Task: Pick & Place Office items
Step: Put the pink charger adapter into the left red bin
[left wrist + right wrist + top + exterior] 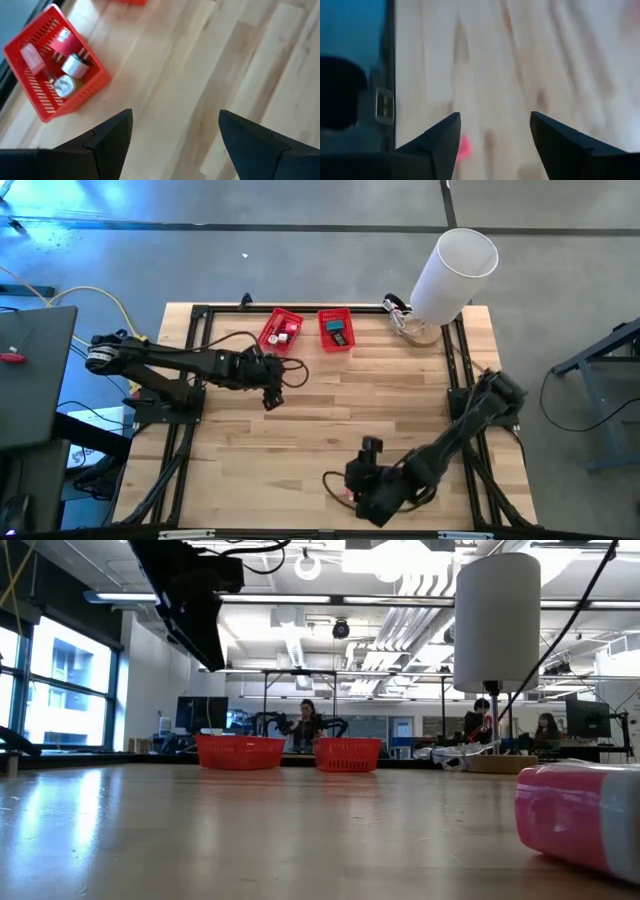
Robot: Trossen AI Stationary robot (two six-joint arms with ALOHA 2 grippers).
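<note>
My left gripper [271, 398] [175, 115] hangs open above bare table, just near of the left red mesh basket [281, 330] [55, 65]. That basket holds silvery, red and pink pieces [70, 65]. The right red basket [335, 328] holds a dark piece and a teal one [339, 335]. My right gripper [352, 485] [495, 117] is open and well above the table by the near edge. A pink piece [464, 147] [580, 815] lies on the wood below its fingers, not between them.
A big white cylinder [455, 270] [497, 620] stands at the table's far right corner, over a clear, glassy thing [415, 328]. Both baskets [240, 752] sit along the far edge. Bare wood lies between the arms. People sit at desks in the room behind.
</note>
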